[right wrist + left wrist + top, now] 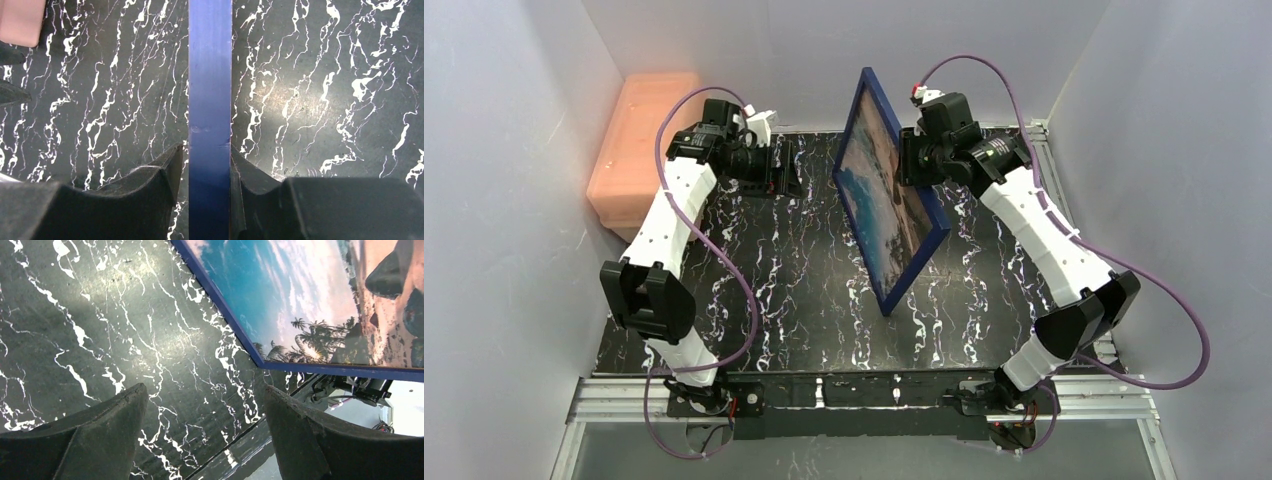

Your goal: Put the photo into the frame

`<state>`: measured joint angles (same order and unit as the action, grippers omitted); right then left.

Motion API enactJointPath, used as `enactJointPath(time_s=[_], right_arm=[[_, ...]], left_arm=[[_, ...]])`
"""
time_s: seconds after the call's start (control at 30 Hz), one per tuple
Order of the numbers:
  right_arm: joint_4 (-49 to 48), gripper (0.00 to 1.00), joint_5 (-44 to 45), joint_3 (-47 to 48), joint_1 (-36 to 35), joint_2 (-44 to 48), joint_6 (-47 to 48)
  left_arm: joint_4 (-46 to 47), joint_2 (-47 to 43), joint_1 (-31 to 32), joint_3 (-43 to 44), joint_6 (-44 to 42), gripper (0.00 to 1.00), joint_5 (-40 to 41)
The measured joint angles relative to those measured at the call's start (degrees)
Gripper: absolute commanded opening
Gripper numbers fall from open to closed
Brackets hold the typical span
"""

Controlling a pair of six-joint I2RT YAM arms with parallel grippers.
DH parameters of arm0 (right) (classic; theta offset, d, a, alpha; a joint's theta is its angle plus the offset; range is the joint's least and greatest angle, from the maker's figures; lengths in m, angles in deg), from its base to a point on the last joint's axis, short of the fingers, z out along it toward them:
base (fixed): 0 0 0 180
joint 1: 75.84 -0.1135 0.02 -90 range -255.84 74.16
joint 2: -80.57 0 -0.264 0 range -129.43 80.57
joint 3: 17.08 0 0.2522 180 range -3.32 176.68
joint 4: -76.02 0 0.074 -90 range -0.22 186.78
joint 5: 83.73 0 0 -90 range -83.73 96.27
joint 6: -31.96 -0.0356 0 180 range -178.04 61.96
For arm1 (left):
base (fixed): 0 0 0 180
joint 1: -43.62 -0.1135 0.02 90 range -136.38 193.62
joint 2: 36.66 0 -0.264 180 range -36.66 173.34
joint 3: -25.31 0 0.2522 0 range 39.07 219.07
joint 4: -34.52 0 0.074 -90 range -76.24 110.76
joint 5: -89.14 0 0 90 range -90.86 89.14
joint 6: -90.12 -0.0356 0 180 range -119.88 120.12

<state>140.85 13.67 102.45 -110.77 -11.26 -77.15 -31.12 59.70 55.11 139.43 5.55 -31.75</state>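
Observation:
The frame (916,272), with its navy-blue border, is held tilted in the air over the middle of the black marbled table, running diagonally from the back toward the front. The photo (879,195), a beach print with blue sky and palms, shows inside it, facing left. My right gripper (911,160) is shut on the frame's upper far edge. In the right wrist view the blue edge (210,75) runs between the fingers of that gripper (205,150). My left gripper (782,168) hangs open and empty at the back left, apart from the frame. The left wrist view shows its gripper (204,390) above bare table, with the photo (290,295) and frame border (221,310) beyond.
A pale orange plastic box (642,140) sits at the back left against the wall; its corner (20,20) shows in the right wrist view. White walls close in three sides. An aluminium rail (864,395) with the arm bases runs along the table's near edge.

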Motion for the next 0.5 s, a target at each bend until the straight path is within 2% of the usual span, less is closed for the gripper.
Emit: enactJointPath(time_s=[0.3,0.5], right_arm=[[-6.9,0.39,-7.9,-10.3,3.3,5.8,-0.6],[-7.5,0.34,-9.3,-16.5,6.6,8.4,-1.6]], left_arm=[[0.0,-1.3,-0.9,-5.7,-1.7,0.84,0.1],[0.1,-1.3,-0.9,-7.7,-2.4,0.83,0.2]])
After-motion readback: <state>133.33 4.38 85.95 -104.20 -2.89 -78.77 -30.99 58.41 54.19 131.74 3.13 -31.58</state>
